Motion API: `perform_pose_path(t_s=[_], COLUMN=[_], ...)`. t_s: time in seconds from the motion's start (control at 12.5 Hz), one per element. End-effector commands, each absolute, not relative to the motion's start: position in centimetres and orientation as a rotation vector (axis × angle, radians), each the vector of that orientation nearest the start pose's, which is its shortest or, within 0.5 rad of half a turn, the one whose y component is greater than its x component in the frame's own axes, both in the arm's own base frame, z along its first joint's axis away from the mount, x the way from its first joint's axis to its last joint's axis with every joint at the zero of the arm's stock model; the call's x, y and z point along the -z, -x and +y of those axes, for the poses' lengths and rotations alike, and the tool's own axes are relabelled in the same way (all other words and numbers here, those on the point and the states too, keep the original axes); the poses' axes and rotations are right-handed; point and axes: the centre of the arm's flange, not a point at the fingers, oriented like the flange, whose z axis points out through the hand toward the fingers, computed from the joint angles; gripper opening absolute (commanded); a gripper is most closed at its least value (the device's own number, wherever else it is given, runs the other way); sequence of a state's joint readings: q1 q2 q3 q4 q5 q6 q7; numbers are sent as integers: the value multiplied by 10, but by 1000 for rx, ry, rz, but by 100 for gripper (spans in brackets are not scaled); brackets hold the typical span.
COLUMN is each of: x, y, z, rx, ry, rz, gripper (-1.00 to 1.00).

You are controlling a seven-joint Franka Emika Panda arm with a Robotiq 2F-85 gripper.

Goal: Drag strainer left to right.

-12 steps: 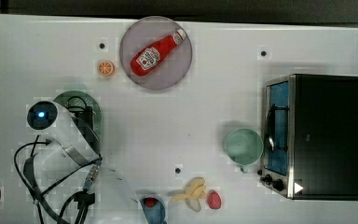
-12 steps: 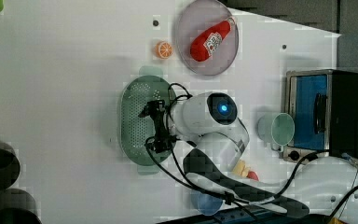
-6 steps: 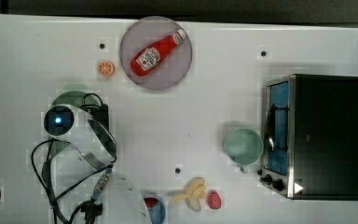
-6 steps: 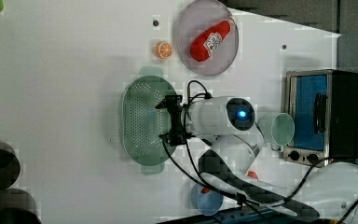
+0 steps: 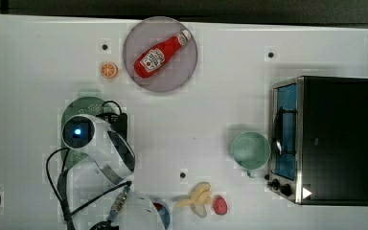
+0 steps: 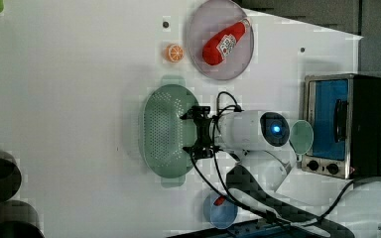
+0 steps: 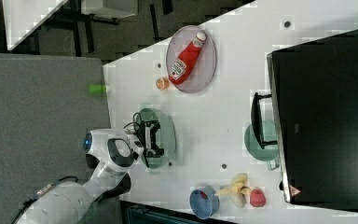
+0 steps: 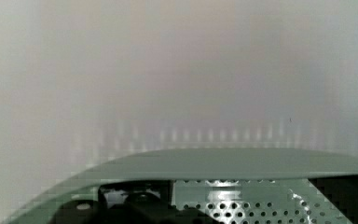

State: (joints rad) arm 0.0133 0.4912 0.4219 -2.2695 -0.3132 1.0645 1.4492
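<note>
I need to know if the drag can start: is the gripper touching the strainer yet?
Cannot tell. In the left view the gripper overlaps the strainer at its rim, but from above neither contact nor gap shows.

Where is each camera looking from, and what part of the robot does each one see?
Top view: from overhead, straight down; the arm covers most of the strainer.
Left view: from high up; the claw sits at the strainer edge.
Right view: from high up, turned sideways; arm, strainer.
Wrist view: on the wrist, close over the strainer rim.
Top, left and right views share the ketchup bottle.
</note>
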Motion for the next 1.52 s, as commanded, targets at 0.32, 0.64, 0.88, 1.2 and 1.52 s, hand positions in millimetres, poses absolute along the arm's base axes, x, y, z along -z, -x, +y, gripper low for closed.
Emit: perform_pose_path(t_s=[0.32, 0.64, 0.88, 1.2, 1.52], x=[-154, -151, -150, -148, -148], y=[-476, -482, -486, -488, -488], z=[151, 99, 58, 5, -44], rx=[-68, -38, -12, 22, 59], ry=[2225, 2283, 2290, 2327, 2313], rz=[2254, 2225, 2247, 2239, 2278], gripper=[100, 100, 100, 100, 100])
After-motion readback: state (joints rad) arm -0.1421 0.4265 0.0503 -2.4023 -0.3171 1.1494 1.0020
